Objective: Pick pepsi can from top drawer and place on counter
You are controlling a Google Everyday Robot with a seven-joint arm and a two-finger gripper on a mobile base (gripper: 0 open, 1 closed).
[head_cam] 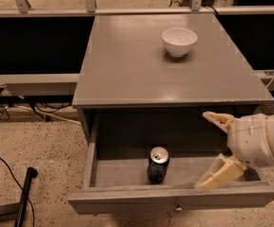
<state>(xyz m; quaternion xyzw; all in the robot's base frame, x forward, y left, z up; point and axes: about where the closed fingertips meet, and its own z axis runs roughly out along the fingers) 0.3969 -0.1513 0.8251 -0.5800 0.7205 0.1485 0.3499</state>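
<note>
Robot gripper (pixel 213 148) squares up to pepsi can (pixel 158 164) in open top drawer (pixel 127 200)
The can stands upright near the drawer's front panel, top exposed for a grasp; to its right the gripper hangs apart from it, fingers spread wide and holding nothing. The drawer's walls likely force an approach from above. Farther back, a white bowl (pixel 179 41) sits on the counter (pixel 127 65).

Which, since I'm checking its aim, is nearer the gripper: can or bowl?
The pepsi can, upright in the top drawer, beside the open gripper at its right; the white bowl sits back on the counter.
</note>
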